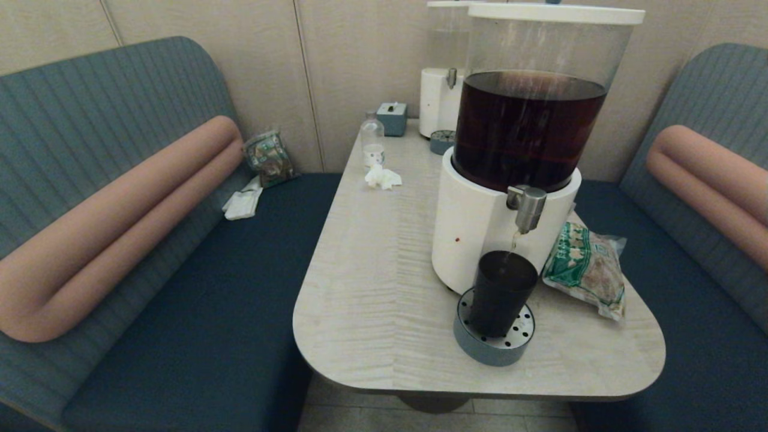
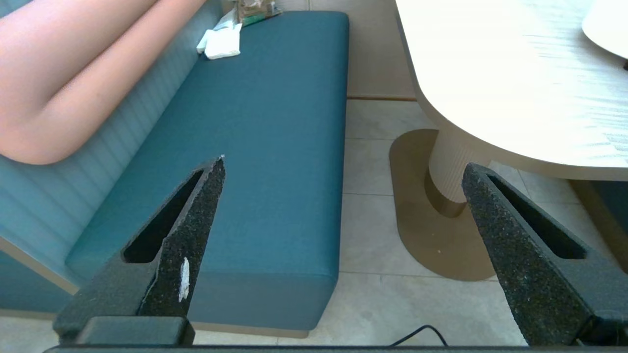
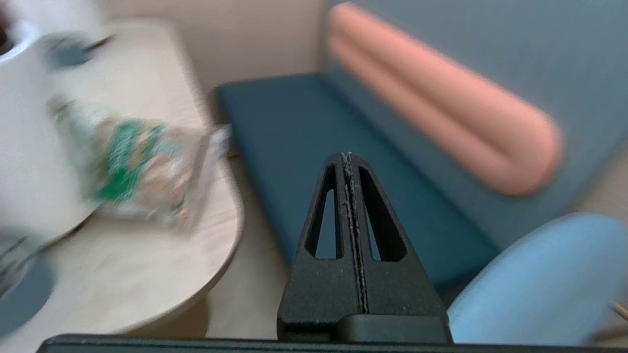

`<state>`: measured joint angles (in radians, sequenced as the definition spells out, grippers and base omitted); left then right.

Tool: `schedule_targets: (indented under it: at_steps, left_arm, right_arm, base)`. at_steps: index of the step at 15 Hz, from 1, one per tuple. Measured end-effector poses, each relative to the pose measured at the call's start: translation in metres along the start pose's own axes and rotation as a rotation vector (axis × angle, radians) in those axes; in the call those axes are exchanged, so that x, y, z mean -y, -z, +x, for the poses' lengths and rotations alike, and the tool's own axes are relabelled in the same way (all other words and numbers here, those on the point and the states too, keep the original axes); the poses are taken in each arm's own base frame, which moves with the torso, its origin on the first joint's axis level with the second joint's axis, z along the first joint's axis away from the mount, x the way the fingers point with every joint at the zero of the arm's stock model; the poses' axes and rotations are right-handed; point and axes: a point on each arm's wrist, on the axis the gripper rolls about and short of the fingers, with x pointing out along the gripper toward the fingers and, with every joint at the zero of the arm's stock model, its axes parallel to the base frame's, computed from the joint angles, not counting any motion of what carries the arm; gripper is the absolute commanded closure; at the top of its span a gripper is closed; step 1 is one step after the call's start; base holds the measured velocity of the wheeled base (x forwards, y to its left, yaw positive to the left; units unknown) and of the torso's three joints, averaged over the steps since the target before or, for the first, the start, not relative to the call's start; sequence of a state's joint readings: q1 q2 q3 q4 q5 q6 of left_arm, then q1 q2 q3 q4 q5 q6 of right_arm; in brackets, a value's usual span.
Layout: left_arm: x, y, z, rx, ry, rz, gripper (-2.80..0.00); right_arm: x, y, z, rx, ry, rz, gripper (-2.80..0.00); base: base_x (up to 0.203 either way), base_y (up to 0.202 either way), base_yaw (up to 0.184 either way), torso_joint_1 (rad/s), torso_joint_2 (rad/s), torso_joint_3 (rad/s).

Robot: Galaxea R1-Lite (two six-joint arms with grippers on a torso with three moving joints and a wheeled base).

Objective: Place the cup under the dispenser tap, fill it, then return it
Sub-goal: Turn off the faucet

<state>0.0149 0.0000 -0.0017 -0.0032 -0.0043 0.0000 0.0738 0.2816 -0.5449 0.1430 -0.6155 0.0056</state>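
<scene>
1. Booth benches (image 1: 198, 288) either side, teal with pink bolsters; a snack bag (image 1: 269, 157) and a white napkin (image 1: 242, 204) lie on the left one.
2. Table (image 1: 372, 288), pale wood, rounded corner.
3. Big white-based dispenser (image 1: 480, 234) with dark brown drink, on the table's right half. A second, clear-tanked dispenser (image 1: 441, 90) stands behind it by the wall.
4. Green snack packet (image 1: 588, 267) lies just beside the big dispenser's base, right of the cup.
5. Round grey drip tray (image 1: 489, 345) at the dispenser's foot; the cup (image 1: 501, 294) stands upright on it.
6. The dispenser tap (image 1: 528, 207) is directly above the cup; thin stream runs from nozzle into it.
7. Small clear bottle (image 1: 372, 141), crumpled tissue (image 1: 383, 177), grey box (image 1: 392, 118): far end, well apart from the cup.
8. Left end effector (image 2: 343, 171): released, fingers wide apart, off the table over the floor by the left bench.
9. Right end effector (image 3: 347, 157): clenched on nothing, off the table's right edge near the right bench.
</scene>
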Motion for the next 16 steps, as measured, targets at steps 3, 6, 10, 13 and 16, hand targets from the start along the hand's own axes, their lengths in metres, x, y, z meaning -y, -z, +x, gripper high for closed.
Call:
schedule_targets:
  at_steps: [3, 6, 10, 13, 16]
  left_arm:
    - [0.0, 0.0, 0.0, 0.0, 0.0, 0.0, -2.8]
    - [0.0, 0.0, 0.0, 0.0, 0.0, 0.0, -2.8]
    - [0.0, 0.0, 0.0, 0.0, 0.0, 0.0, -2.8]
    - [0.0, 0.0, 0.0, 0.0, 0.001, 0.0, -2.8]
    - [0.0, 0.0, 0.0, 0.0, 0.005, 0.005, -2.8]
  right_arm:
    - [0.001, 0.011, -0.008, 0.014, 0.034, -0.012, 0.0]
    - [0.002, 0.038, -0.015, 0.013, -0.075, -0.02, 0.0]
    - [-0.004, 0.075, -0.016, 0.103, -0.39, -0.065, 0.0]
    - [-0.011, 0.109, -0.009, 0.114, -0.512, -0.156, 0.0]
    - [-0.013, 0.134, -0.007, -0.049, -0.549, -0.14, 0.0]
  base:
    - [0.0, 0.0, 0.0, 0.0, 0.0, 0.0]
    - [0.0, 0.0, 0.0, 0.0, 0.0, 0.0]
    - [0.0, 0.0, 0.0, 0.0, 0.0, 0.0]
    - [0.0, 0.0, 0.0, 0.0, 0.0, 0.0]
    - [0.0, 0.0, 0.0, 0.0, 0.0, 0.0]
